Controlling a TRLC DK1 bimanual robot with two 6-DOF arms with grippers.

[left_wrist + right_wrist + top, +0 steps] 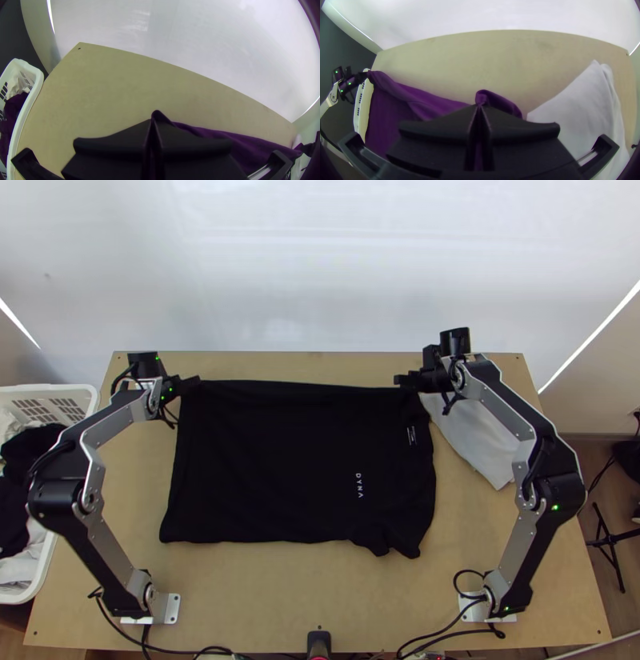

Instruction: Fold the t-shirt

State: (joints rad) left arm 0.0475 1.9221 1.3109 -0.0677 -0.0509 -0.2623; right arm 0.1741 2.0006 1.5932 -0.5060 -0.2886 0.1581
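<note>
One basket (48,391) holds black and white cloths (16,516).

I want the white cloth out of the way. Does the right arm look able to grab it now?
Probably not: the cloth lies near the right jaws, seemingly within reach, but they are shut on the far edge of the shirt and must let go.

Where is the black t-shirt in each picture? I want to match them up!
Top view: the t-shirt covers the middle of the table.
Left wrist view: it is pinched in the left hand and runs away toward the other arm.
Right wrist view: it is pinched in the right hand, near the white cloth.
Shared landmark: the white basket beside the table.
</note>
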